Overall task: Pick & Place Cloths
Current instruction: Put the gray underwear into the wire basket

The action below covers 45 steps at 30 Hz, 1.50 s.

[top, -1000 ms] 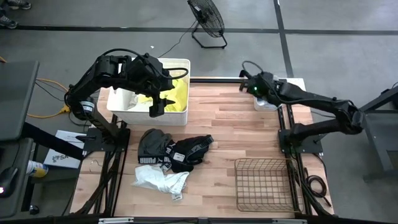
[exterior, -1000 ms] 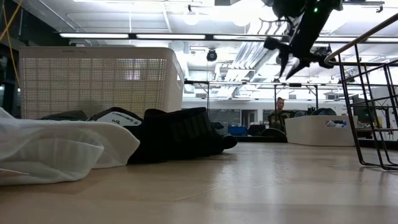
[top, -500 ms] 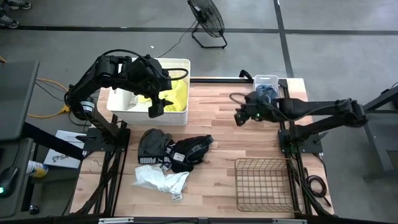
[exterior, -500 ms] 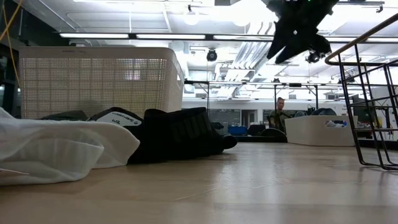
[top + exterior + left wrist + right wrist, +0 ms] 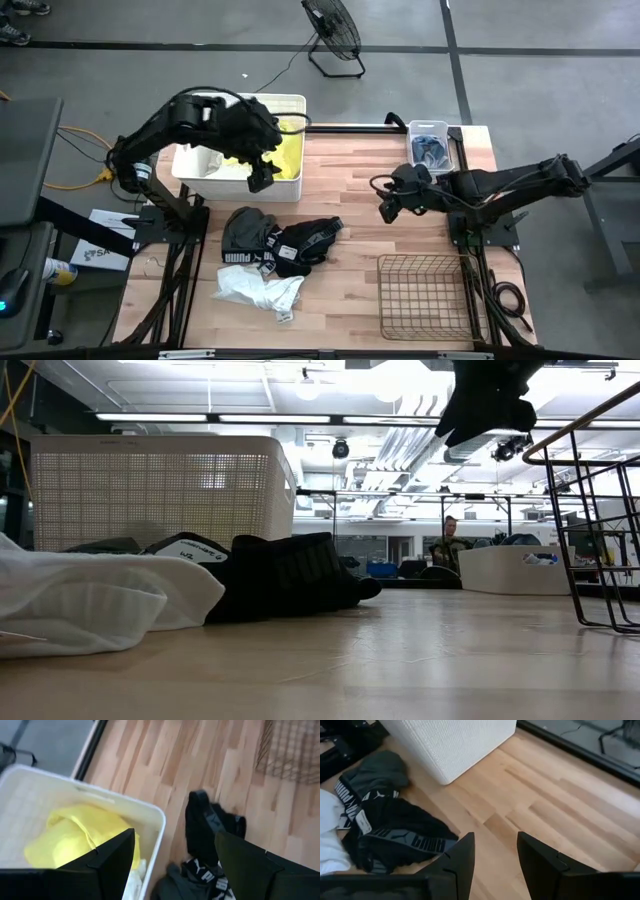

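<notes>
Lying beside right tool [image 5: 384,212], black cloths [image 5: 285,243]

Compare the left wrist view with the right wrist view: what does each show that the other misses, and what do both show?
Only the left wrist view shows the yellow cloth lying inside the white tub, and a corner of the wire basket. Only the right wrist view shows an edge of the white cloth and the tub's outer wall. Both show the black cloths on the wooden table, and each arm's own open fingers with nothing between them.
</notes>
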Motion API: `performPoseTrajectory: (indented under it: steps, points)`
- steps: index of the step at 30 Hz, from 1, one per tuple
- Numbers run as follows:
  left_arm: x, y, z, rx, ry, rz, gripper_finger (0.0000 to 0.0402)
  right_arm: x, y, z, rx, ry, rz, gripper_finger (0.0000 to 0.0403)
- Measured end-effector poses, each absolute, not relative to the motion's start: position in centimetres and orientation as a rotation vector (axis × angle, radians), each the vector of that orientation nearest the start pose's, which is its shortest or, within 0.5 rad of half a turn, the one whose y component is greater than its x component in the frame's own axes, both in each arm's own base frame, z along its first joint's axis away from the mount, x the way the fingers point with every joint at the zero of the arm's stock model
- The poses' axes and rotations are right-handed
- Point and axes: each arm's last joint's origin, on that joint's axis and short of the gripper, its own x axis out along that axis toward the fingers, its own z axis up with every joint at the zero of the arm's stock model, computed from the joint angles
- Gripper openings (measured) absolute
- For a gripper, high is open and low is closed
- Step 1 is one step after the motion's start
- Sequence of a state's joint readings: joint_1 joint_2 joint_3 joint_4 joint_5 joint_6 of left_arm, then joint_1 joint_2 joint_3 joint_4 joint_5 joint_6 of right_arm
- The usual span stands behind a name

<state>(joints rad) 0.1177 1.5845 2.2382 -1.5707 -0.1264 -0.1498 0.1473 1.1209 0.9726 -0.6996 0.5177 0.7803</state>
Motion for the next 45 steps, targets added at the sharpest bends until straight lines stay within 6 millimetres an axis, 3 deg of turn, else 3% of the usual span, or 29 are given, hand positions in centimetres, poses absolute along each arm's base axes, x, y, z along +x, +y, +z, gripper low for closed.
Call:
performPoseTrajectory:
  steps: [6,12,20,27,35,45]
  points:
    - [25.7,2.3,44.9,-0.157,1.069,0.286,0.0271,21.5,2.7,29.6,0.390,0.608,-0.616,0.0139]
    - [26.8,-0.7,40.9,-0.172,1.227,0.267,0.0271,21.2,3.2,29.4,0.363,0.636,-0.595,0.0139]
    - [26.6,-5.4,37.0,-0.200,1.364,0.286,0.0271,21.1,3.8,29.4,0.341,0.645,-0.564,0.0139]
    - [25.8,-8.2,35.1,-0.233,1.366,0.351,0.0271,21.0,4.3,29.4,0.327,0.650,-0.542,0.0139]
    - [22.9,-9.7,33.2,-0.311,1.213,0.449,0.0271,20.8,4.8,29.3,0.306,0.672,-0.521,0.0139]
    - [17.5,-8.1,28.4,-0.654,1.111,0.803,0.0271,20.5,5.7,29.3,0.299,0.676,-0.484,0.0139]
